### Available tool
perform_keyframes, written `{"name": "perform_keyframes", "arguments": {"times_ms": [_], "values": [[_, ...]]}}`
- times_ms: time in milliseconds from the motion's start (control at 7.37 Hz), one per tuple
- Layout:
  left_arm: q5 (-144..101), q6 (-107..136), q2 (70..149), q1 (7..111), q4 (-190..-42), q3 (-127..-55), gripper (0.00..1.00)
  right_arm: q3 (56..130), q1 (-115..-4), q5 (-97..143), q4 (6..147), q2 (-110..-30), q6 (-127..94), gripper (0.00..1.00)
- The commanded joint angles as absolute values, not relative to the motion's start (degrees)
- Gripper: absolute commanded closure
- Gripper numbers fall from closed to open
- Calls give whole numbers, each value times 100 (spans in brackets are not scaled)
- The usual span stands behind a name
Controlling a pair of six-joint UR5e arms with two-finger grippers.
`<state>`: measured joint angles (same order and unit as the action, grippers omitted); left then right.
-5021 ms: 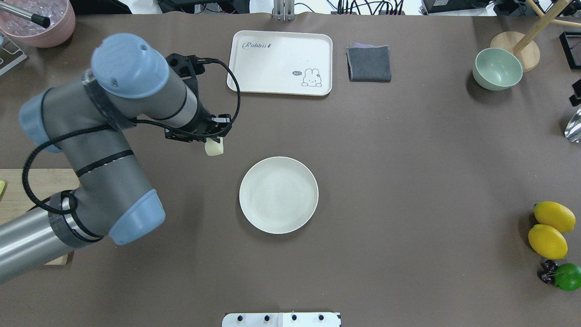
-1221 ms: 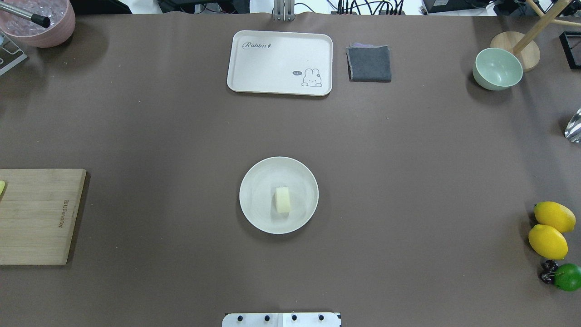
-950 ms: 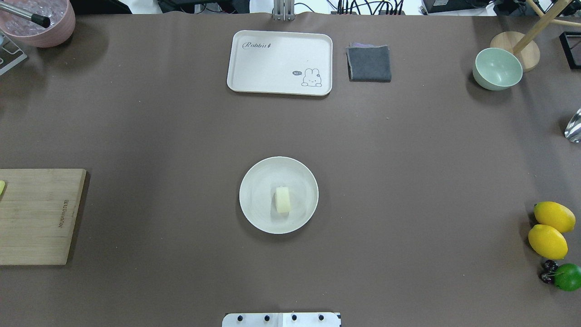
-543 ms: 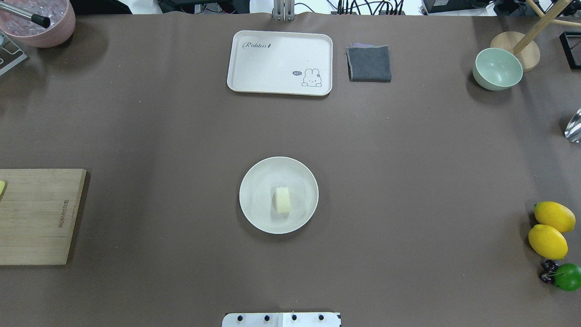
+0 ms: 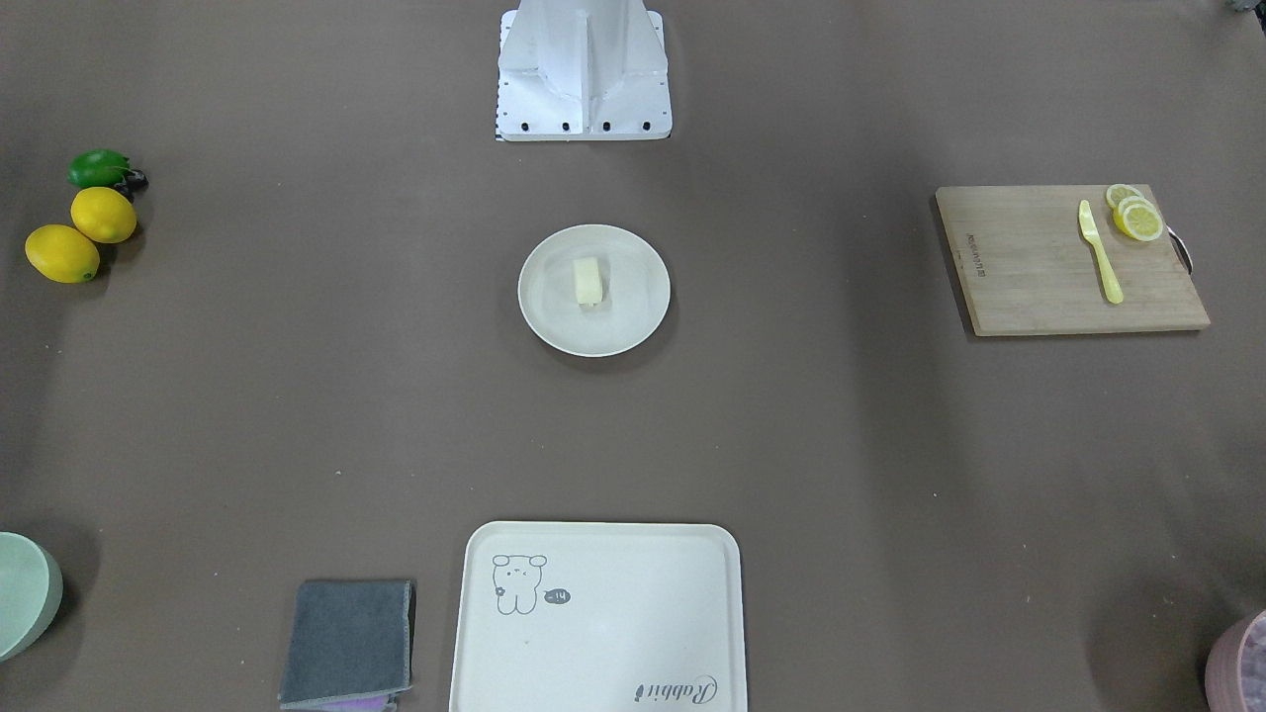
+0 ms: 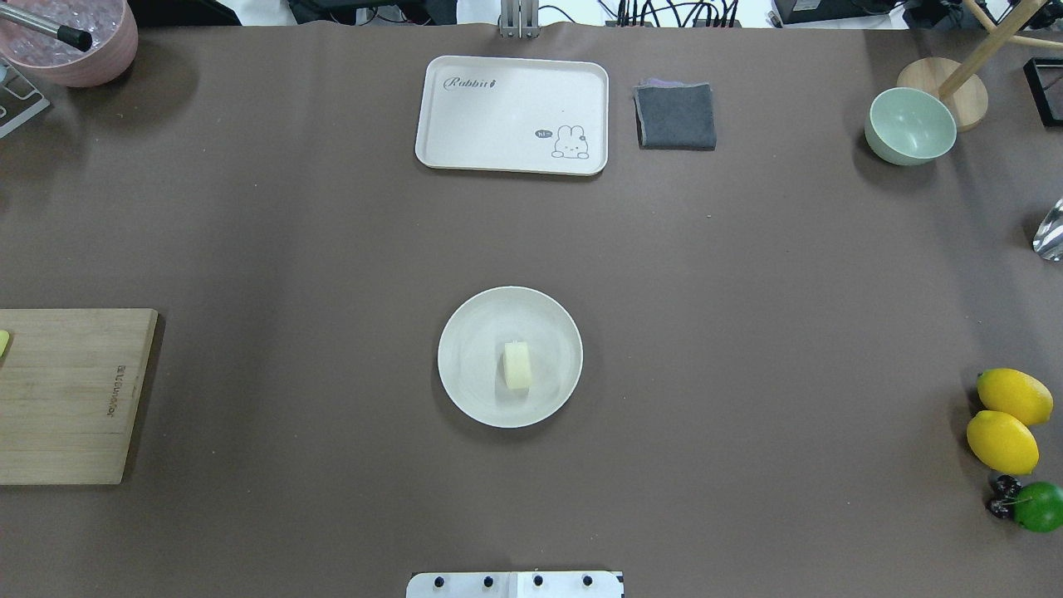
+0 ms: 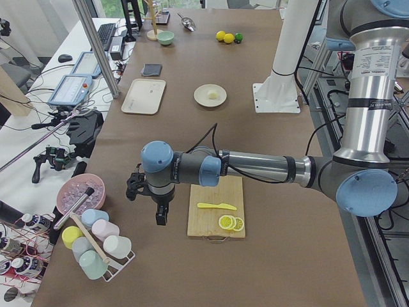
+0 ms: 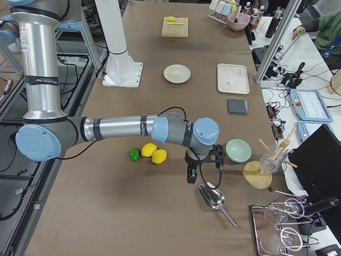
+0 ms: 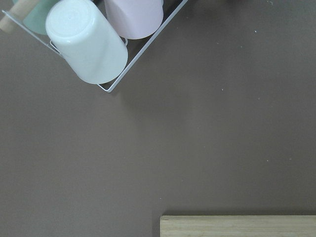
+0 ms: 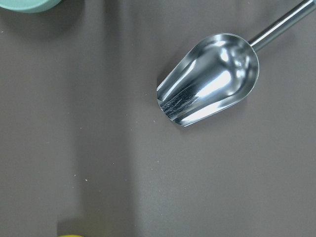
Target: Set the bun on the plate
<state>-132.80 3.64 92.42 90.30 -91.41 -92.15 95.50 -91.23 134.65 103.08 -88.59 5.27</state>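
Left jaws: can't tell if spread or closed, seen only side-on. They hang over the brown surface, with the rectangular wooden cutting board just beside them and an upturned white cup in a wire rack near on the other side.
Right jaws: can't tell either. A shiny metal scoop is just beside them, with two yellow lemons and a pale green bowl near.
The pale cream stubby bun lies at the centre of the round cream plate, well apart from both jaws.
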Motion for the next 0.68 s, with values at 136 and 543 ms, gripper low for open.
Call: {"name": "perform_keyframes", "arguments": {"times_ms": [136,543], "values": [[-13263,378,9263,9026,-9141,-9176,2,9536,-9123,13465,10292,-8859,527,0],[-13254,378,9237,9026,-9141,-9167,2,9536,-9123,13465,10283,-8868,527,0]]}}
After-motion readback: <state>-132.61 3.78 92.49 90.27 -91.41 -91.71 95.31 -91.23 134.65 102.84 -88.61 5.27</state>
